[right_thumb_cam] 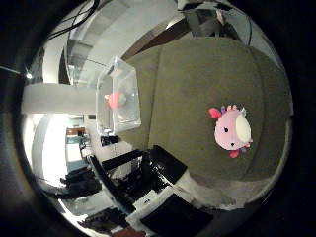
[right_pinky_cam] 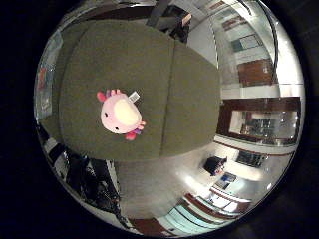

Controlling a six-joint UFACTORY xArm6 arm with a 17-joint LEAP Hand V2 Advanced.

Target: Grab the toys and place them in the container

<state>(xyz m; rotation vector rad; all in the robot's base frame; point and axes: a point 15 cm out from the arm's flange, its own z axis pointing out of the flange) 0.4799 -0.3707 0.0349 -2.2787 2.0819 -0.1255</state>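
On the olive-green surface (right_thumb_cam: 197, 74), read as a clock face with the clear container at nine o'clock, we go across from that side to the other. The container (right_thumb_cam: 118, 74) is a see-through plastic box standing upright at the nine o'clock edge, on the narrow outer panel of the surface. A small pink toy (right_thumb_cam: 117, 100) already lies inside it, on the bottom, and we can see it plainly through the wall. We cannot make out its shape beyond a rounded pink body with a paler part beside it.

A seam runs across the surface just past the container, and beyond it comes the wide middle panel. On that panel, toward three o'clock and well apart from the container, lies the pink plush toy (right_thumb_cam: 231, 129). It rests flat on the surface with its dark eyes and a large white patch turned up toward the palm. Deeper pink frills stick out at both ends of its body, and a few purple bits show among them. A white tag (right_pinky_cam: 134, 96) pokes out beside the frills at one end. Nothing touches the plush, and bare surface lies all around it. It fills only a small part of either view.

Past the six o'clock edge of the surface we see dark furniture on a pale floor.

We cannot tell how the hand is set.
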